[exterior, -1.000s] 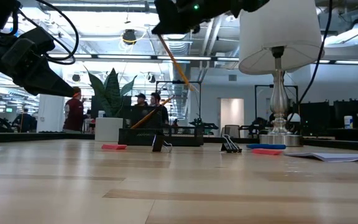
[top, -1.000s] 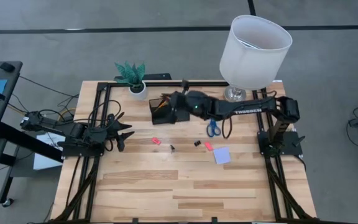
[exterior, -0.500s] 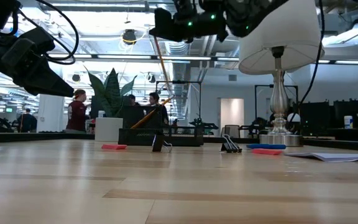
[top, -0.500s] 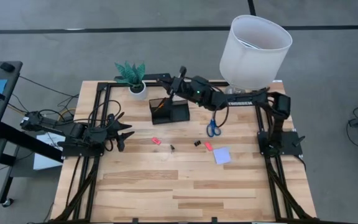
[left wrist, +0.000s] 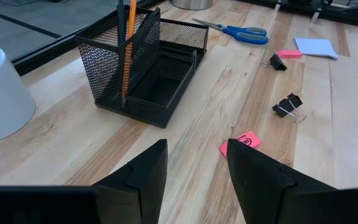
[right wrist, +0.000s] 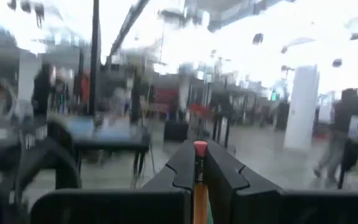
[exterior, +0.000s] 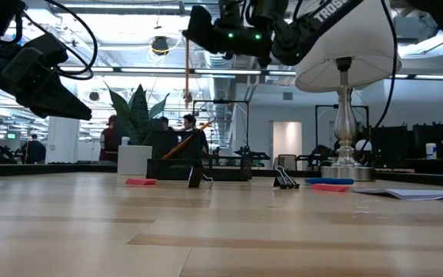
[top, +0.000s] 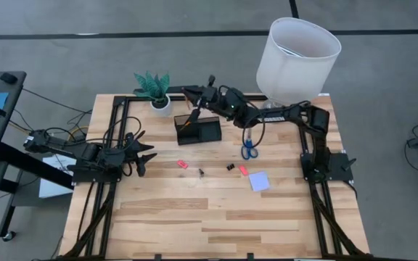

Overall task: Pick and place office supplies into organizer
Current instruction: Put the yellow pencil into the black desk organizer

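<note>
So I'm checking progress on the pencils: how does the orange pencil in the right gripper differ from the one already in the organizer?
The pencil in the right gripper is clamped between its shut fingers; the pencil in the organizer is free of either gripper. The held pencil hangs nearly upright in the air; the other leans in the mesh cup section of the organizer. Both are orange.

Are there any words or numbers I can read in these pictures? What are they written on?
"TROS": white letters on the dark right robot arm in the low view, cut off by the top edge of the picture.
Dark mark on the small flat pink piece lying on the wooden table: too small to read.
Nothing else here has writing that can be read.
</note>
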